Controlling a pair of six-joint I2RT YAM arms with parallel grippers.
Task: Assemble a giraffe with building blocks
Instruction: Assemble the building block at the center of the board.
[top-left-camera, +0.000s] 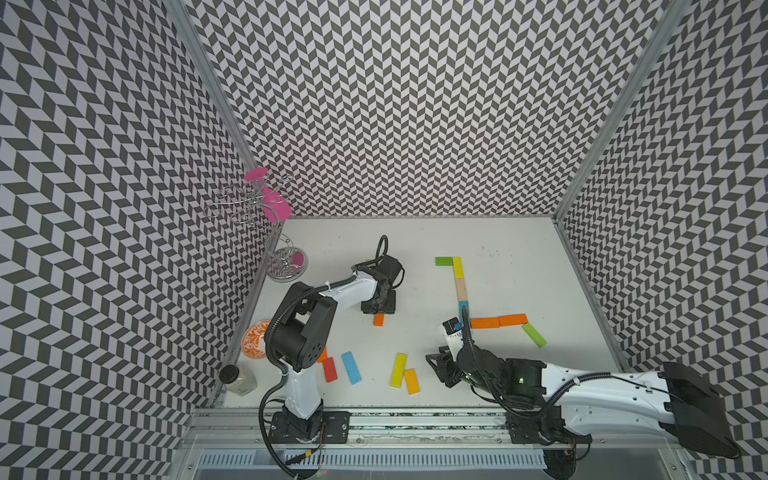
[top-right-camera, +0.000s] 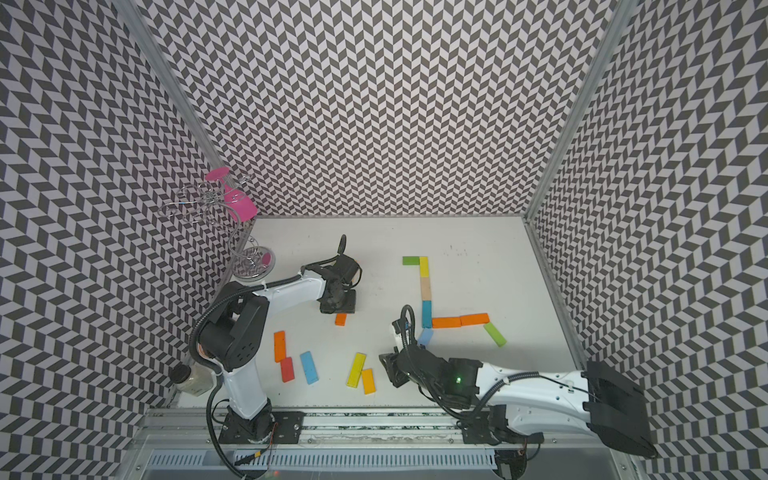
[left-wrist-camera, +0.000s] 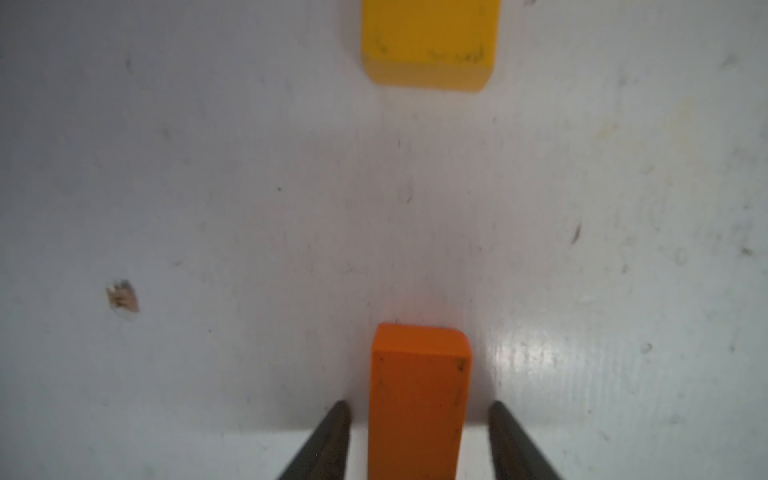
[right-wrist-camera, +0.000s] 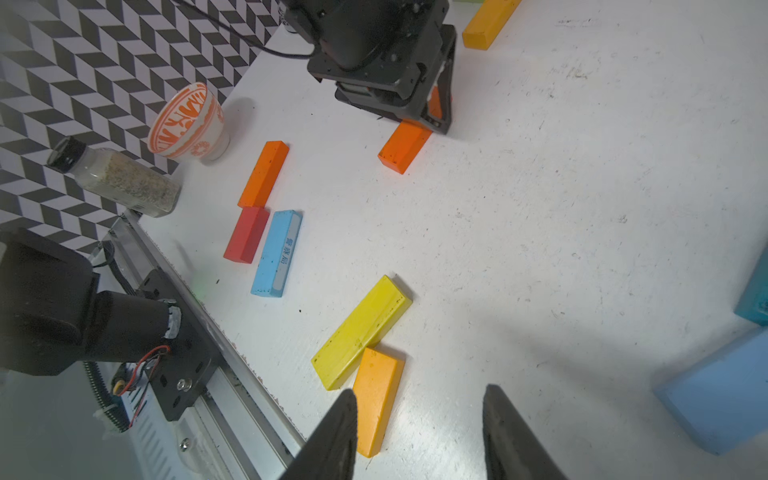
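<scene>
Step in hand: judged to be the taking up of the orange block (top-left-camera: 378, 319). The left arm (top-left-camera: 353, 291) is reaching down over it at the left-centre of the table (top-left-camera: 415, 237).
Left pincer: the left pincer (left-wrist-camera: 419, 409) is straddling that block with its jaws apart. Bare table is showing on either side, so nothing is being gripped.
Right pincer: the right pincer (right-wrist-camera: 419, 395) is hanging empty with its jaws apart, low at the near side, just right of an amber block (right-wrist-camera: 378, 399) and a yellow block (right-wrist-camera: 361, 332).
Giraffe figure: it is lying flat on the right half of the table. It has a green head block (top-right-camera: 410, 260) at the far end, a neck (top-right-camera: 424, 291) of yellow, tan and blue, and two orange body blocks (top-right-camera: 459, 321). A green leg (top-right-camera: 494, 334) is slanting at the right, and a pale blue leg (top-right-camera: 424, 336) is lying at the left.
Spare blocks: the spare blocks (top-right-camera: 309, 367) are lying loose at the near left, well apart from the figure.
Grip: the jaws are sitting about evenly on both sides, so closing squarely on the long faces should be avoiding a twist. How far along the block they are sitting cannot be told.
Carry: lifting clear before travelling right looks wise, then lowering flat and releasing only once the block is resting.
Risk: the right arm (top-left-camera: 582, 382) is lying close to the figure's near side, so the two arms could be crowding each other there, and a low pass could be nudging the laid row.
</scene>
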